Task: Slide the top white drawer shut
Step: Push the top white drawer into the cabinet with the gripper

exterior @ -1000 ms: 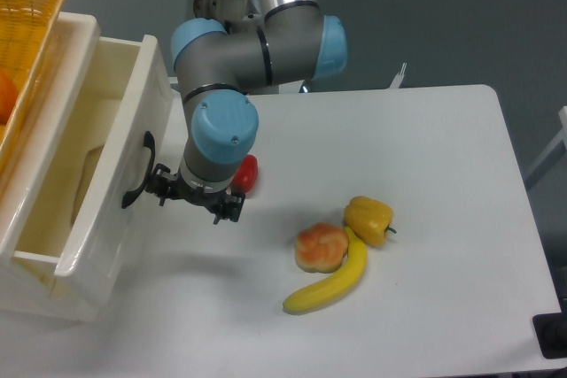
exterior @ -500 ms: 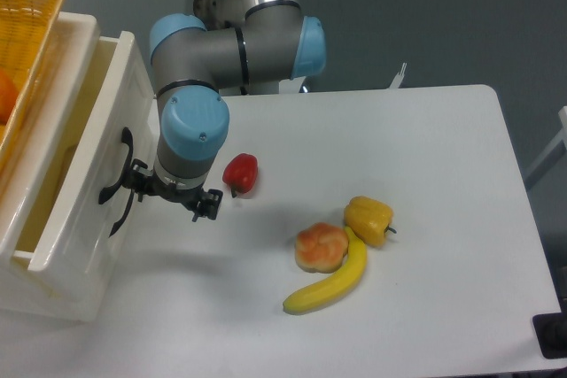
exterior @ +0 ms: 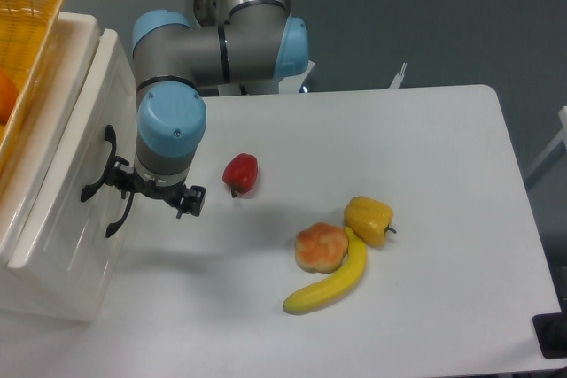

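Hand [exterior: 152,194] pressed against the top white drawer [exterior: 75,143] front by the handle [exterior: 99,164]; fingers open. Drawer pushed inward since a second ago, now nearly flush with the cabinet. Closing almost done.

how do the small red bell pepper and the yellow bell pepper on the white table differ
The small red bell pepper is red and looks smaller; the yellow bell pepper is yellow and bulkier. The red one lies alone on bare table, nearer the gripper; the yellow one sits right against the curved yellow banana, beside the orange-pink lumpy fruit. Both are glossy peppers with dark stems, resting on the white table.
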